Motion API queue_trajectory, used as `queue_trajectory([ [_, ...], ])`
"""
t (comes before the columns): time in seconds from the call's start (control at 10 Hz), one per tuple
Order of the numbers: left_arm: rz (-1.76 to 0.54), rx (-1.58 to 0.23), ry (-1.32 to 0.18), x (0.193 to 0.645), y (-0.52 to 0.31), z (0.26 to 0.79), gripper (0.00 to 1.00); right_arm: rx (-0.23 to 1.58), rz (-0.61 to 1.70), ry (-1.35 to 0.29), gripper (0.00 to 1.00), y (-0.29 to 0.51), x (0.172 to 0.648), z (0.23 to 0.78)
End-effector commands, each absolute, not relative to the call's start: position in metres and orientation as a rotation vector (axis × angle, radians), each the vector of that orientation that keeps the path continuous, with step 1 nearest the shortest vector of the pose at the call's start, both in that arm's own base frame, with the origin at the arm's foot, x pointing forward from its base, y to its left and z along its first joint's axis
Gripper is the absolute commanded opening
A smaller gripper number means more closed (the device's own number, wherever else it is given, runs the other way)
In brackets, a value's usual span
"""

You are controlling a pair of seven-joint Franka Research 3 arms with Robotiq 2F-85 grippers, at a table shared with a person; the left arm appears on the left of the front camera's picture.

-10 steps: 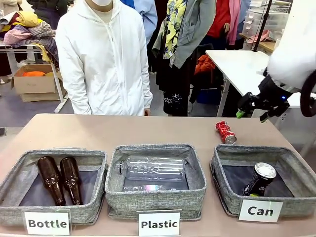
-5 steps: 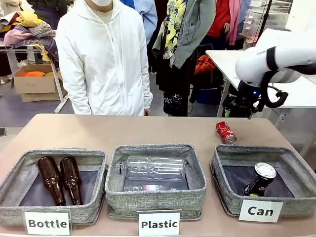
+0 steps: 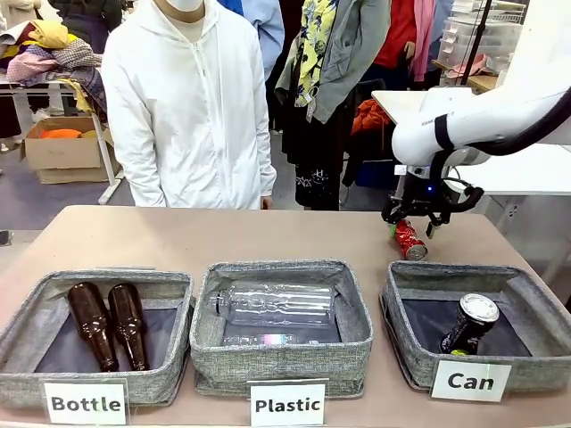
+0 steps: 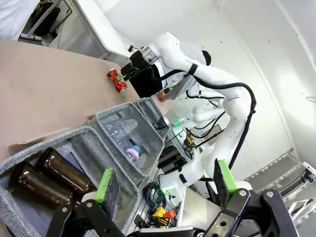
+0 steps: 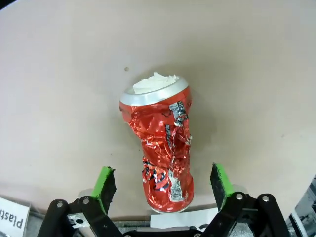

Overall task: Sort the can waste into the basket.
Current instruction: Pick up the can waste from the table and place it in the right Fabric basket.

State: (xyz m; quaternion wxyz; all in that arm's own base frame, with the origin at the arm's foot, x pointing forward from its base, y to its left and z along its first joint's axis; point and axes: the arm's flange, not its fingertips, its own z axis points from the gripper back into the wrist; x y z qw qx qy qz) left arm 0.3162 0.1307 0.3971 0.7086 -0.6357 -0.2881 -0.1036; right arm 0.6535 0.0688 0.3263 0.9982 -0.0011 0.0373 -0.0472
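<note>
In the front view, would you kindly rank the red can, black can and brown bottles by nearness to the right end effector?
1. Red can, directly beneath the right end effector.
2. Black can, in the Can basket.
3. Brown bottles, far left bin.

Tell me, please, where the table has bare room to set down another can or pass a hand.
The broad strip of table between the person and the three bins is bare. The far right is crowded: the crushed red can lies beyond the Can basket, with the right gripper, jaws open, over it. The near edge holds labels.
</note>
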Motion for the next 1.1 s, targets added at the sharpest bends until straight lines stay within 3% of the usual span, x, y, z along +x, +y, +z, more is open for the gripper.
queue_trajectory([
  [0.0,-0.23,-1.412,-0.645,0.314,0.128,0.4,1.0,-0.07,-0.117,0.1,1.0,0.074,0.664,0.325],
  [0.6,-0.23,-1.412,-0.645,0.314,0.128,0.4,1.0,-0.068,-0.117,0.109,1.0,0.083,0.663,0.307],
  [0.7,-0.23,-1.412,-0.645,0.314,0.128,0.4,1.0,-0.063,-0.119,0.115,0.41,0.082,0.662,0.308],
  [0.8,-0.23,-1.412,-0.645,0.314,0.128,0.4,1.0,-0.056,-0.116,0.12,0.41,0.082,0.663,0.31],
  [0.9,-0.23,-1.412,-0.645,0.314,0.128,0.4,1.0,-0.059,-0.114,0.125,0.0,0.082,0.663,0.31],
  [1.0,-0.23,-1.412,-0.645,0.314,0.128,0.4,1.0,-0.062,-0.112,0.128,0.36,0.082,0.662,0.311],
])
